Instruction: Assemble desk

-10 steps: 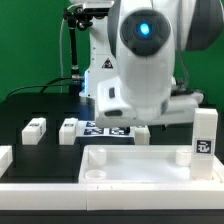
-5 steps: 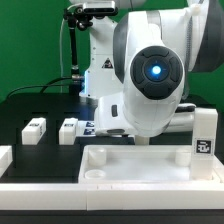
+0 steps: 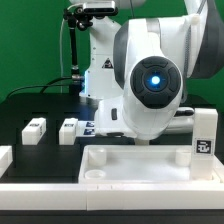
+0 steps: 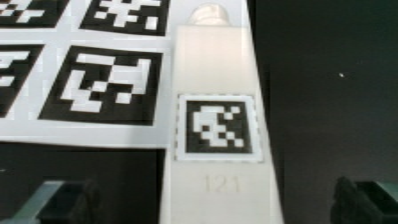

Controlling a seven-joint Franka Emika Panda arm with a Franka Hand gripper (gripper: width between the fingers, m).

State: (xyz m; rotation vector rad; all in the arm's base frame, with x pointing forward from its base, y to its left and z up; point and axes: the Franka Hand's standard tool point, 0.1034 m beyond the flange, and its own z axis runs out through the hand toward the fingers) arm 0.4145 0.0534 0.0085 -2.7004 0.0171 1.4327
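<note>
The gripper hangs with its fingers spread wide either side of a desk leg lying along the marker board, seemingly lined up for grasping, the tabletop nearby.

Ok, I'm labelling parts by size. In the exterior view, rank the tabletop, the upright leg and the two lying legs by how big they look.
1. tabletop
2. upright leg, though it is nearer the camera
3. lying legs: they look alike, so I won't rank them
</note>
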